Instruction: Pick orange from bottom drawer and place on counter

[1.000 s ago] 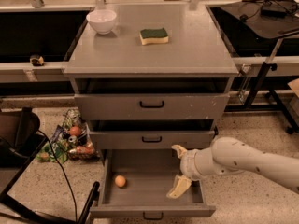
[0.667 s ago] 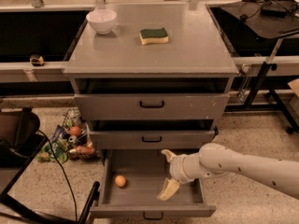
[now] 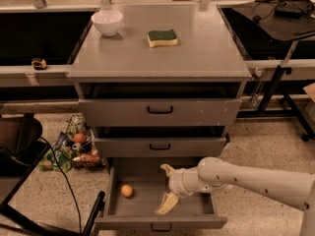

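The orange [image 3: 127, 191] lies on the floor of the open bottom drawer [image 3: 147, 211], near its left wall. My gripper [image 3: 166, 188] is inside the same drawer, right of the orange with a clear gap between them. Its two pale fingers are spread wide, one up near the back [image 3: 167, 169], one down near the front [image 3: 166, 205]. It holds nothing. The white arm reaches in from the right. The counter [image 3: 197, 48] tops the grey cabinet above.
A white bowl [image 3: 107, 21] and a green-and-yellow sponge [image 3: 162, 37] sit on the counter. The two upper drawers [image 3: 160, 111] stick out slightly. A basket of colourful clutter [image 3: 76, 149] stands on the floor at left, by a dark chair and cable [image 3: 19, 146].
My gripper has moved left inside the bottom drawer, closer to the orange, staying open. The orange has not moved.
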`<state>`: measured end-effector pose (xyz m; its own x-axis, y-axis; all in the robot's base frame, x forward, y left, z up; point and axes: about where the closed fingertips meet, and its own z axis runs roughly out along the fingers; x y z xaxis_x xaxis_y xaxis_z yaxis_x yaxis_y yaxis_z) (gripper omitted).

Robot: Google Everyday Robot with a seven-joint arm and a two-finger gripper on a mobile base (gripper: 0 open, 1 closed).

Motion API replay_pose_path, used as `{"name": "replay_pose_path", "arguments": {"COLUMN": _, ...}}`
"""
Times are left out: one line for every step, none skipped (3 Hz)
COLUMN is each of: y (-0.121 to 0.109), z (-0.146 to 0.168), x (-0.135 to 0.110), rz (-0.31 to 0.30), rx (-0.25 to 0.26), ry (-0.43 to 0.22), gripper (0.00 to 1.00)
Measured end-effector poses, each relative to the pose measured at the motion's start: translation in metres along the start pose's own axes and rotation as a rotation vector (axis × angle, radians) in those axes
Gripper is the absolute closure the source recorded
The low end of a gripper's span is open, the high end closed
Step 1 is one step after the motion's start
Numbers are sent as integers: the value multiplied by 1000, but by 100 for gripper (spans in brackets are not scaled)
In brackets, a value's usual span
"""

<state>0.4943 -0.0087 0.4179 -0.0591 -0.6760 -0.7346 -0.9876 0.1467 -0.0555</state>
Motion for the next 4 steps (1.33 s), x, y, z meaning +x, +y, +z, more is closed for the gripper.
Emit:
{"name": "replay_pose_path", "arguments": {"y": -1, "z": 11, "x": 5, "rz": 14, "rx": -6, "ry": 4, "gripper": 0}}
{"name": "replay_pose_path", "arguments": {"y": -15, "z": 48, "x": 19, "rz": 39, "rx": 9, "ry": -22, "gripper": 0}}
{"name": "replay_pose_path", "arguments": {"y": -23, "z": 96, "x": 37, "rz": 81, "rx": 14, "ry": -59, "gripper": 0}}
{"name": "replay_pose_path", "arguments": {"y": -29, "z": 138, "x": 49, "rz": 109, "rx": 0, "ry": -99, "gripper": 0}}
